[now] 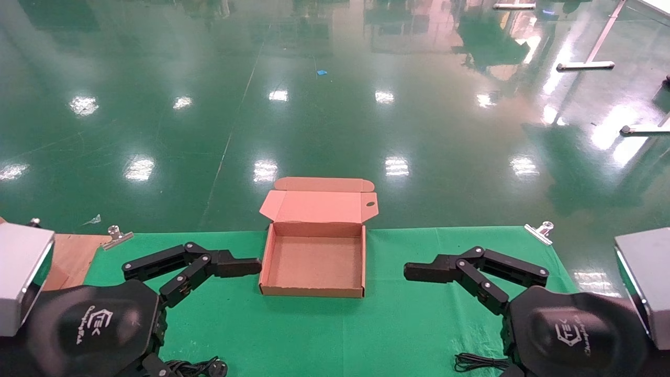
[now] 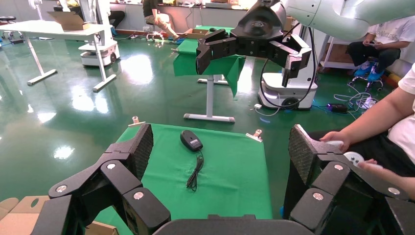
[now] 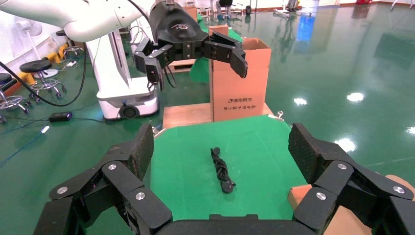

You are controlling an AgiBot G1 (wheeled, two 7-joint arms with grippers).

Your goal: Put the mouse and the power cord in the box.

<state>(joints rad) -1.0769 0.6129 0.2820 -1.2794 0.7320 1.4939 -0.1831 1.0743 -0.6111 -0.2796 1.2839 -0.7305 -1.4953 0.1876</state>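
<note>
The brown cardboard box [image 1: 313, 289] lies open in the middle of the green cloth, lid flap folded back. My left gripper [image 1: 251, 267] hovers just left of it and my right gripper [image 1: 413, 272] just right of it. Both point at the box. The black mouse [image 2: 191, 140] lies on the cloth's right side with its thin cable [image 2: 195, 172] trailing off it. In the head view only that cable [image 1: 476, 362] shows beside my right arm. The power cord [image 3: 221, 170] lies bundled on the left side, its plug [image 1: 215, 367] peeking out under my left arm. The left gripper [image 2: 221, 142] and right gripper [image 3: 221, 139] are wide open and hold nothing.
Metal clips [image 1: 116, 235] [image 1: 539, 230] pin the cloth at the far corners. A wooden board [image 1: 68, 256] adjoins the table's left side, and a tall cardboard carton [image 3: 240, 83] stands on it. A seated person's hand [image 2: 342, 142] is beyond the table's right edge.
</note>
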